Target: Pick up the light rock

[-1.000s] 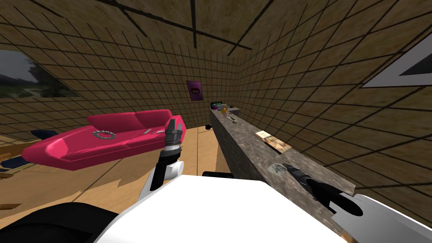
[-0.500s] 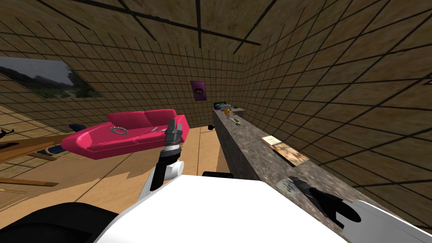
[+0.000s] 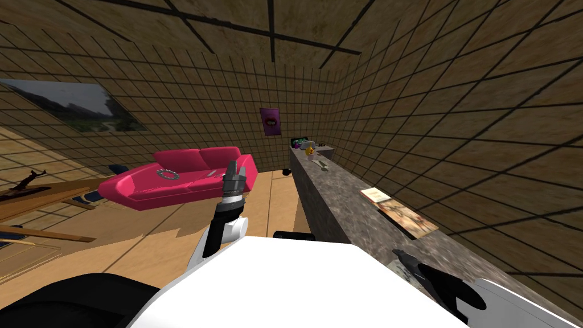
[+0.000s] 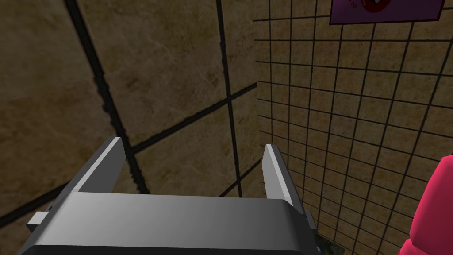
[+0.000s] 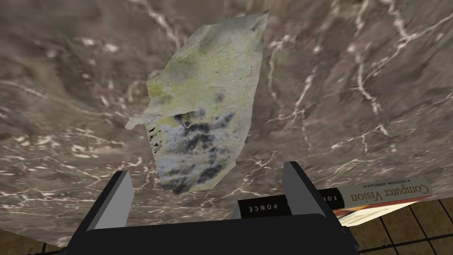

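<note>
Light rock (image 5: pixel 208 102): pale, flat, ragged slab, yellow-green at the far half, grey with dark blotches at the near half. Lies on the long brown-grey marbled counter (image 5: pixel 354 66), near the end closest to me, on my right side

Head view: rock (image 3: pixel 398 267) shows as a pale patch on the counter top (image 3: pixel 336 193), partly hidden under the right gripper (image 3: pixel 400 254), which reaches out low over the counter just past my chest

Right gripper (image 5: pixel 208 172): fingers spread wide, one on each side of the rock's near end. Neither finger presses the rock's sides; gap visible on both. Holding nothing

Book (image 5: pixel 389 195): just beside the gripper, spine reading "Computer Vision", lying at the counter's edge; brown tiled wall below it. Head view puts two flat books (image 3: pixel 410 219) farther along the counter, apart from the rock, against the wall side

Far end of counter: cluster of small things (image 3: pixel 310 149), too small to tell apart

Left gripper (image 3: pixel 232 171): raised upright in front of my chest, well apart from the counter, over the wooden floor. Wrist view shows the left gripper (image 4: pixel 192 145) with fingers wide apart, nothing between them

Beyond the left arm: pink sofa (image 3: pixel 188 176) with a ring-shaped thing (image 3: pixel 167 174) on its seat. Purple poster (image 3: pixel 270 121) on the far tiled wall
</note>
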Available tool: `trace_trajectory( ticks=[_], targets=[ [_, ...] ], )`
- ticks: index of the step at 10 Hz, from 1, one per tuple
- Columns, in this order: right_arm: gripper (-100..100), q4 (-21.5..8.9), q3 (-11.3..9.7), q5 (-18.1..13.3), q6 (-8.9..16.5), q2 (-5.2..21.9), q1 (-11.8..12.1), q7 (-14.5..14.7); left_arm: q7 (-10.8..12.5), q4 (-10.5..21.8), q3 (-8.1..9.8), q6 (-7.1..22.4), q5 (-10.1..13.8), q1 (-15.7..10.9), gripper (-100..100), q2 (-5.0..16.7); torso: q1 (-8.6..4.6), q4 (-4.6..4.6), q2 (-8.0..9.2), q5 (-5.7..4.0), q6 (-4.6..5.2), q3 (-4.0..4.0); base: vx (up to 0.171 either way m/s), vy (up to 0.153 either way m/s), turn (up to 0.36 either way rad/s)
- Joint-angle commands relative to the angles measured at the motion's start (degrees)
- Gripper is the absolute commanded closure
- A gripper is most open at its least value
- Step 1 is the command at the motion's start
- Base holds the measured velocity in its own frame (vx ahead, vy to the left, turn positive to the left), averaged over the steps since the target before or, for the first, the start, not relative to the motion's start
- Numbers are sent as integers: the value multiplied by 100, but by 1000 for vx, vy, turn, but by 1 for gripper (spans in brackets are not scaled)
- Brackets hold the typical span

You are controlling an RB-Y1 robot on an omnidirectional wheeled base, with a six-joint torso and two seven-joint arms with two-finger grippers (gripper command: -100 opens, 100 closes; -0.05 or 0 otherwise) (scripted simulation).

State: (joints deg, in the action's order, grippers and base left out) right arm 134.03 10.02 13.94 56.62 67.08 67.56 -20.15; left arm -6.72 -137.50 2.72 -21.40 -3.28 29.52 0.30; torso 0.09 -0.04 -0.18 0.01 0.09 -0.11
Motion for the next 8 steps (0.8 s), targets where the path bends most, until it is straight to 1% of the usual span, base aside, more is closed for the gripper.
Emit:
trace_trajectory(
  ticks=[1, 2, 8],
  targets=[
    [-100, -237, 25, 54, -273, -55, 15, 187, 0, 0, 0, 0, 0, 0, 0, 0, 0, 0, 0, 0, 0, 0, 43, 24, -73],
    [-100, -237, 25, 54, -273, -55, 15, 187, 0, 0, 0, 0, 0, 1, 0, 0, 7, 0, -3, 1, 2, -1, 47, 31, -42],
    [-100, -947, 99, 214, -1092, -221, 62, 749, 0, 0, 0, 0, 0, 0, 0, 0, 14, -1, -7, 3, 1, -4, 45, 31, -48]
  ],
)
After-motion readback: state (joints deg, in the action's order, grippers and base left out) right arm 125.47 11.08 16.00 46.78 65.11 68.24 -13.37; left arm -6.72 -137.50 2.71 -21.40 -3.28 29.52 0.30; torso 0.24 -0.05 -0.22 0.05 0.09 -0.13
